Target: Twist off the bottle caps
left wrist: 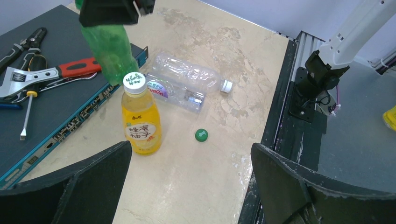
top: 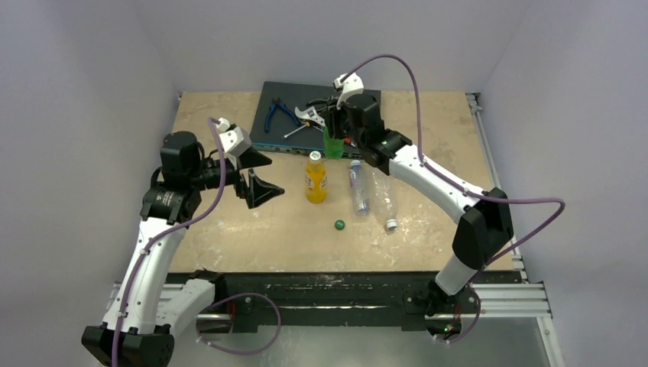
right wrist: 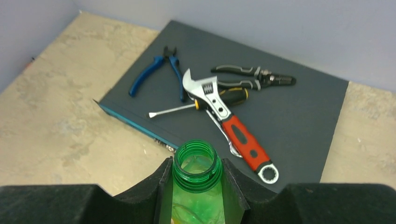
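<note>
Only the right wrist view shows the green bottle's bare threaded neck, clamped in the right gripper, far centre. Overhead, 1 green cap lies nearer; the left gripper gapes wide, empty.

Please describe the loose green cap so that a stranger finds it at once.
Find the upright orange-yellow bottle in the middle of the table. In front of it, toward the near edge, a small dark green cap lies alone. Every other cap sits on a bottle.
</note>
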`<act>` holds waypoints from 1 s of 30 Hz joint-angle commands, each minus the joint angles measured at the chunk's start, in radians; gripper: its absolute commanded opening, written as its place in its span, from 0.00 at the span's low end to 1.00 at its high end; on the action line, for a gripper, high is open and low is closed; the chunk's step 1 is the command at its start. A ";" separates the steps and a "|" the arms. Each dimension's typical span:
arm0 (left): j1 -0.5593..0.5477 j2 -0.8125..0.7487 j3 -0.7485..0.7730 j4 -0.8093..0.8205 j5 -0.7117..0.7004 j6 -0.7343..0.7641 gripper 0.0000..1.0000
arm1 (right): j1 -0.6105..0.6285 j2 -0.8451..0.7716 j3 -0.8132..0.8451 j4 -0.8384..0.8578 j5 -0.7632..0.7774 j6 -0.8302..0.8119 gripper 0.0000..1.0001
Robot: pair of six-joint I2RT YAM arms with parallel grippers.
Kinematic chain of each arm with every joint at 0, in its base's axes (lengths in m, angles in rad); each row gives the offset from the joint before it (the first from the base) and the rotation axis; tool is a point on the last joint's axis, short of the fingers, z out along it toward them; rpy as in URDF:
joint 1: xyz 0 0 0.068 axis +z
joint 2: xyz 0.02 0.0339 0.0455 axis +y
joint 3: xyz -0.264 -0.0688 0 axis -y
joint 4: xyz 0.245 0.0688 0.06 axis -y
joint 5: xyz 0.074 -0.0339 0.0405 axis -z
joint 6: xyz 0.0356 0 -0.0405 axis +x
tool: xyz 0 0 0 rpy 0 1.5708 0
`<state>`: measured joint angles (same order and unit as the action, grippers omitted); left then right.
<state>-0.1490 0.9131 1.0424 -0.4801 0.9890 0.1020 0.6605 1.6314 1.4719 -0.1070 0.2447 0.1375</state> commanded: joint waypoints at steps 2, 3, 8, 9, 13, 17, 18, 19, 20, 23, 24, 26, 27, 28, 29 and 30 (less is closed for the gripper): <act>-0.001 -0.006 0.043 0.010 0.015 0.028 1.00 | -0.001 0.062 -0.017 0.090 0.009 -0.007 0.05; -0.001 -0.006 0.047 0.010 0.016 0.027 1.00 | -0.001 0.072 -0.021 0.102 0.011 -0.006 0.04; -0.001 -0.015 0.050 0.016 0.024 0.028 1.00 | -0.002 0.095 -0.091 0.205 0.030 -0.011 0.02; -0.001 -0.017 0.051 0.016 0.026 0.028 1.00 | -0.001 0.100 -0.108 0.227 0.038 -0.014 0.02; -0.001 -0.020 0.053 0.016 0.030 0.027 1.00 | -0.001 0.101 -0.192 0.350 0.084 -0.031 0.00; -0.001 -0.012 0.062 0.015 0.030 0.027 1.00 | 0.000 0.099 -0.284 0.477 0.123 -0.063 0.00; -0.002 -0.010 0.065 0.013 0.031 0.028 1.00 | 0.000 0.100 -0.302 0.509 0.124 -0.069 0.00; -0.001 -0.008 0.067 0.013 0.031 0.030 1.00 | 0.001 0.103 -0.314 0.529 0.127 -0.070 0.00; -0.001 -0.007 0.067 0.015 0.032 0.030 1.00 | 0.001 0.109 -0.322 0.539 0.131 -0.069 0.00; -0.001 -0.006 0.068 0.025 0.036 0.029 1.00 | 0.007 0.121 -0.348 0.575 0.139 -0.072 0.00; -0.001 -0.006 0.068 0.029 0.036 0.027 1.00 | 0.010 0.125 -0.355 0.588 0.145 -0.074 0.00; -0.003 -0.006 0.068 0.035 0.037 0.024 1.00 | 0.021 0.130 -0.369 0.613 0.157 -0.079 0.00; -0.002 -0.006 0.065 0.035 0.037 0.024 1.00 | 0.026 0.133 -0.373 0.622 0.162 -0.082 0.00; -0.002 -0.006 0.064 0.037 0.038 0.024 1.00 | 0.031 0.138 -0.374 0.628 0.164 -0.086 0.00; -0.001 -0.006 0.063 0.037 0.039 0.023 1.00 | 0.037 0.143 -0.374 0.633 0.164 -0.089 0.00; -0.001 -0.006 0.063 0.039 0.040 0.023 1.00 | 0.042 0.154 -0.370 0.633 0.165 -0.091 0.00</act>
<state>-0.1490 0.9081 1.0725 -0.4759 1.0000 0.1162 0.6781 1.7596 1.1049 0.4328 0.3775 0.0753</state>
